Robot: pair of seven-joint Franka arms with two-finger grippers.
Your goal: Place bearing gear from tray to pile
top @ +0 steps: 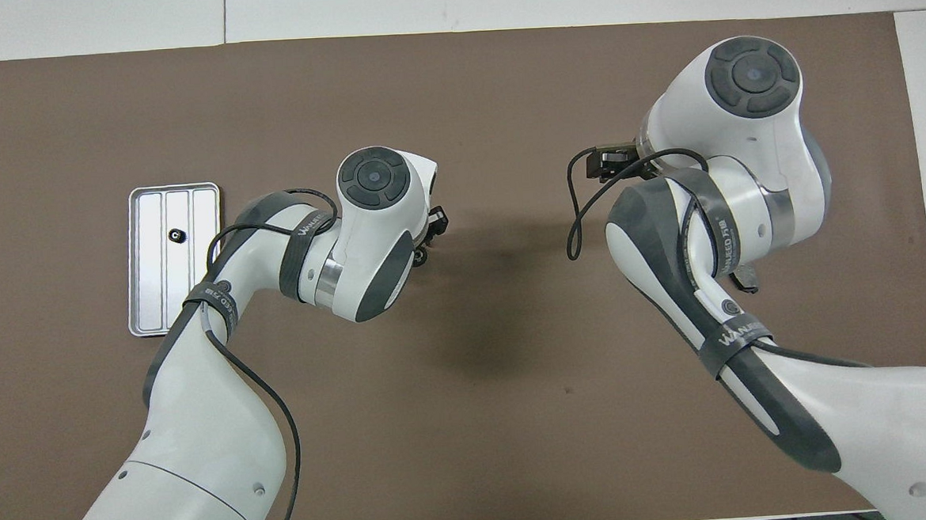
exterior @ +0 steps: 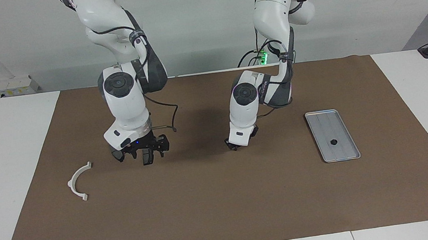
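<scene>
The silver ribbed tray (exterior: 320,118) (top: 152,308) lies on the brown mat toward the left arm's end of the table. A small dark bearing gear (exterior: 333,142) (top: 177,236) sits in it. Of the pile, a white half-ring bracket (exterior: 78,181) shows at the right arm's end of the mat; the right arm hides it in the overhead view. My left gripper (exterior: 233,147) (top: 423,252) hangs low over the middle of the mat, with another small dark gear at its fingers, well apart from the tray. My right gripper (exterior: 139,156) is open and holds nothing, well above the mat beside the bracket.
The brown mat (exterior: 224,207) covers most of the white table. Both arms' wrists lean over its middle. A small white box (exterior: 16,85) stands at the table's edge by the right arm's base.
</scene>
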